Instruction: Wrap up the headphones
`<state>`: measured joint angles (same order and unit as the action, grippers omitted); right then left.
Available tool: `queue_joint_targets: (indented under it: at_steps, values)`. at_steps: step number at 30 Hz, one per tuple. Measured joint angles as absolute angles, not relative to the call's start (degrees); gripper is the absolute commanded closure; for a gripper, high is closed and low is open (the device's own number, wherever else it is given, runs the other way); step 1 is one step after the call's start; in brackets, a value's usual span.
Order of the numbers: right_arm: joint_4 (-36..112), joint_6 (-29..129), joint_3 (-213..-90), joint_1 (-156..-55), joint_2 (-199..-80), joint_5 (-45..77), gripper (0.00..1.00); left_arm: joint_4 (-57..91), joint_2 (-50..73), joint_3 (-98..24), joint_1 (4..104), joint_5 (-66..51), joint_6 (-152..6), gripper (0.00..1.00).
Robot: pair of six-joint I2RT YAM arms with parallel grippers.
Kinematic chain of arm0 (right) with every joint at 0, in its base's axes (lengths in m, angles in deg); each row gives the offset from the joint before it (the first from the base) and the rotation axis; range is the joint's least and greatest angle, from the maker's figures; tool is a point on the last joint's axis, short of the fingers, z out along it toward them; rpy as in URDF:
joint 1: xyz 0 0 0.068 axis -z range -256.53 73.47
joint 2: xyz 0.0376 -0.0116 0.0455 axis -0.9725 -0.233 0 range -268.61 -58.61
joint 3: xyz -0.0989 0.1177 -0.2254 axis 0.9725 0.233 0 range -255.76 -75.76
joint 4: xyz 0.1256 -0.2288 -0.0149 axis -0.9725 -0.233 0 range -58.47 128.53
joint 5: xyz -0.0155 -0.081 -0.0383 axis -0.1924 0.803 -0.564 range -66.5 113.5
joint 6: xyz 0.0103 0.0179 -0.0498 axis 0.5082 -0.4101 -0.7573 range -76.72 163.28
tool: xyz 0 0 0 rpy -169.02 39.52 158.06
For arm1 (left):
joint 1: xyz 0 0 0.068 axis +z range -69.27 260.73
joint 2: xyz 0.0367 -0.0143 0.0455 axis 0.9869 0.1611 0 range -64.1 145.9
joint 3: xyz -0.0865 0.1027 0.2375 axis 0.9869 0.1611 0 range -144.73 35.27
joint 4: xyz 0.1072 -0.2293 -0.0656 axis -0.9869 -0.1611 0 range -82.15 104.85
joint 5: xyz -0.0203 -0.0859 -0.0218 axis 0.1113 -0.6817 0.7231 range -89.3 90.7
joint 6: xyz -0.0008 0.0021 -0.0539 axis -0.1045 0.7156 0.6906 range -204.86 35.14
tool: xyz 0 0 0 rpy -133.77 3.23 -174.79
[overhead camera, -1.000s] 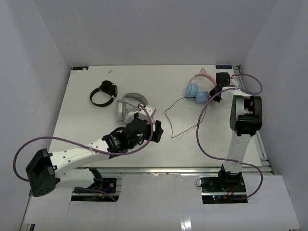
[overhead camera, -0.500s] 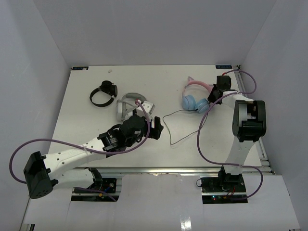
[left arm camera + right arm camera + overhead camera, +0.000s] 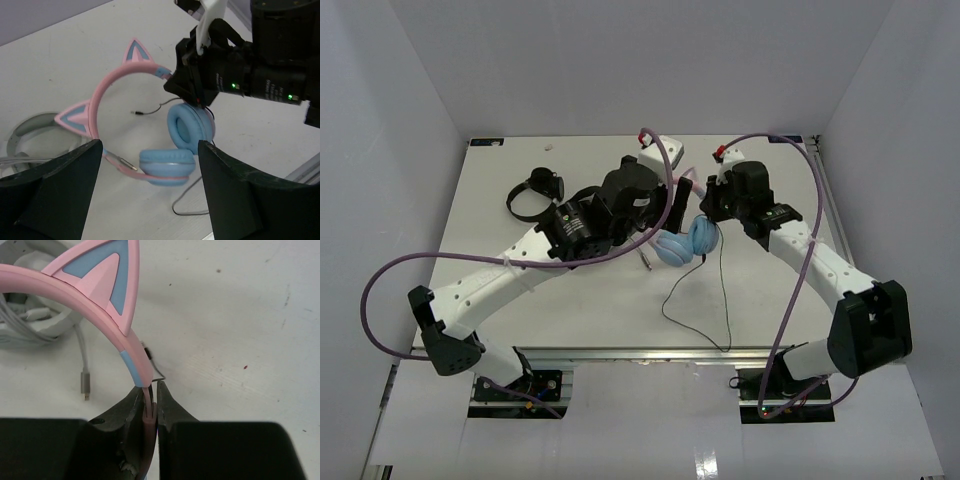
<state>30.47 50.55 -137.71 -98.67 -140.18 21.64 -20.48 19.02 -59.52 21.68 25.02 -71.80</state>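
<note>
The headphones [image 3: 672,248] have a pink cat-eared headband [image 3: 107,87], two light blue ear cups [image 3: 166,164] and a thin dark cable [image 3: 725,300] that trails toward the front edge. My right gripper [image 3: 710,207] is shut on the headband's side just above one ear cup, and it also shows in the right wrist view [image 3: 151,401] and the left wrist view [image 3: 200,82]. My left gripper [image 3: 677,205] is wide open and empty. It hovers just left of the headphones, with the lower ear cup between its fingers [image 3: 235,190] in the left wrist view.
Small black headphones [image 3: 535,195] lie at the back left. Grey-white headphones [image 3: 25,131] with a pale cable and USB plug [image 3: 85,385] lie beside the pink headband, mostly under my left arm in the top view. The cable's jack [image 3: 136,112] rests on the table.
My right gripper has carried the headphones from the back right toward the table's middle. My left arm has swung from the front centre up to the headphones' left side.
</note>
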Motion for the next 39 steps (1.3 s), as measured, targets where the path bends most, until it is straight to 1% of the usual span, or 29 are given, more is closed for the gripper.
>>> queue_joint_targets:
  at_steps: [4, 10, 14, 23, 29, 34, 37, 39]
  values:
    - [28.21, 49.29, -133.71, -103.82, -135.96, 20.26, 0.92, -28.79, 24.46, -66.78, 22.37, 25.41, -73.88, 0.15]
    - [27.88, 48.85, -127.25, -109.49, -130.2, 17.5, 0.92, -36.41, 28.29, -67.6, 23.0, 25.75, -76.35, 0.25]
    - [27.82, 48.84, -124.63, -109.65, -127.53, 16.58, 0.92, -39.29, 28.95, -66.42, 23.26, 25.2, -77.51, 0.27]
    - [28.19, 48.86, -123.93, -109.65, -125.38, 15.2, 0.92, -44.73, 30.59, -64.79, 24.31, 22.35, -78.57, 0.34]
    - [28.37, 48.86, -122.85, -109.65, -122.88, 13.97, 0.92, -45.83, 32.38, -64.41, 24.91, 20.7, -79.59, 0.35]
    - [28.4, 48.95, -122.71, -109.66, -122.65, 13.08, 0.92, -46.16, 34.01, -64.53, 25.31, 19.85, -80.51, 0.41]
    - [28.41, 49.03, -122.21, -109.63, -122.31, 13.03, 0.92, -46.4, 35.26, -65.0, 25.58, 19.61, -80.85, 0.5]
    - [28.35, 49.08, -121.8, -109.65, -121.95, 12.95, 0.92, -46.68, 36.13, -65.28, 25.64, 19.53, -80.96, 0.52]
